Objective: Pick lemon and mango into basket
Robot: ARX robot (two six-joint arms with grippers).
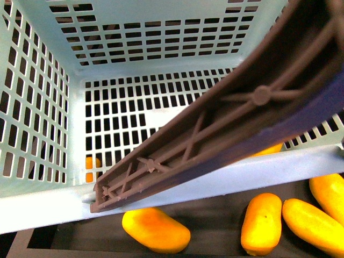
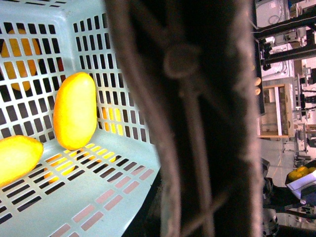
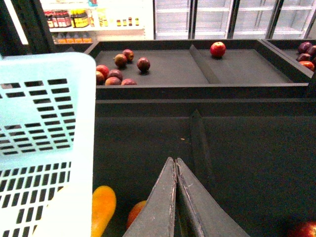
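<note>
**Currently: mango and lemon inside basket; right gripper clenched on nothing**

Basket: pale aqua plastic with slotted walls and floor. It fills most of the front view, its near rim running across the lower part of that picture. The brown ribbed handle lies slantwise over the opening and hides part of the inside. In the left wrist view the same handle sits very close to the lens, dark and blurred.

Mango: seen in the left wrist view, standing on end on the basket floor with its upper part leaning against a slotted wall.

Lemon: lies on the basket floor just beside the mango, with a narrow gap between them. The picture's edge cuts it off in part. Neither fruit shows in full in the front view.

Right gripper: its two fingers are pressed flat together along their length, with nothing between them. It hangs over a dark shelf, beside the basket's outer wall and apart from it.

Left gripper: no finger shows in any view, so its state cannot be told.

Other items: several orange-yellow fruits lie on the dark shelf just outside the basket's near rim. A low divider splits the shelf. Red fruits rest in the tray beyond it.
</note>
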